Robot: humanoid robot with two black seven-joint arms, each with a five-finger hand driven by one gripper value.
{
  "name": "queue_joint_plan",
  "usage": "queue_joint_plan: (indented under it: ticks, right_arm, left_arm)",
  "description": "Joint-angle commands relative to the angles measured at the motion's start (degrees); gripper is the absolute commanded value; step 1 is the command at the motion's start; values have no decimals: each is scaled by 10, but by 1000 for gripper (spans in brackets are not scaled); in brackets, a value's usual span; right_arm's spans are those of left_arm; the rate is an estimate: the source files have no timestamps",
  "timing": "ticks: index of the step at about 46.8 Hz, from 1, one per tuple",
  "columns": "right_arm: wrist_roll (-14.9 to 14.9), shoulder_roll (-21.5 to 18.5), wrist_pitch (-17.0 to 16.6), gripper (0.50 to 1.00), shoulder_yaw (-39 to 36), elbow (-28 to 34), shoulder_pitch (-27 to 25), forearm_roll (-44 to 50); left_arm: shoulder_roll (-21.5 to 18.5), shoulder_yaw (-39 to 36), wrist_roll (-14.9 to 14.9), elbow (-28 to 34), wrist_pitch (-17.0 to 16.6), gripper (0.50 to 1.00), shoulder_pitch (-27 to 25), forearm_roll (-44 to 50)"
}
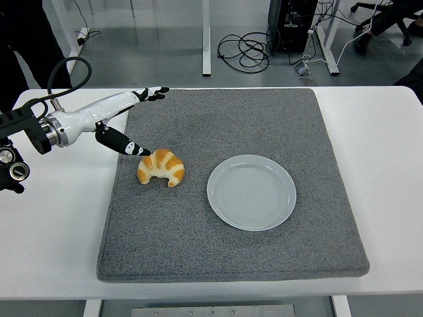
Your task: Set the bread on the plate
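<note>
In the head view we see our left hand (125, 122) at the left of the frame, fingers spread apart and holding nothing, thumb tip just beside the croissant (160, 167). We judge that this opening is set to straddle the pastry. The croissant lies left of centre on the grey mat (231, 251), near the empty pale plate (251, 191) to its right, apart from it. The mat covers the white bench (390, 165), likely for grip.

Open mat (231, 251) is lying between bread (160, 168) and plate (251, 192); only the left hand (122, 119) is crowding the bread's far-left side.
</note>
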State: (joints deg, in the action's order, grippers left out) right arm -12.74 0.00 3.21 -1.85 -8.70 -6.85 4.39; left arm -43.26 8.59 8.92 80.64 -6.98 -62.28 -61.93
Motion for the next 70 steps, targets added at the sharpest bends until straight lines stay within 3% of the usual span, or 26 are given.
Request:
queue_joint_plan:
  ticks: [1,21,28,45,70]
  right_arm:
    - [0,0,0,1000,0,0,0,0]
    - [0,0,0,1000,0,0,0,0]
    - [0,0,0,1000,0,0,0,0]
    - [0,0,0,1000,0,0,0,0]
    - [0,0,0,1000,0,0,0,0]
  left_arm:
    - [0,-3,-12,0,-1,945,7,-15]
    - [25,-14,-11,-30,-27,937,35,-121]
    - [63,-16,-11,-62,-27,937,36,-121]
    - [109,-22,-9,-103,-29,937,52,-122]
    - [130,-50,5,-132,-59,937,52,-122]
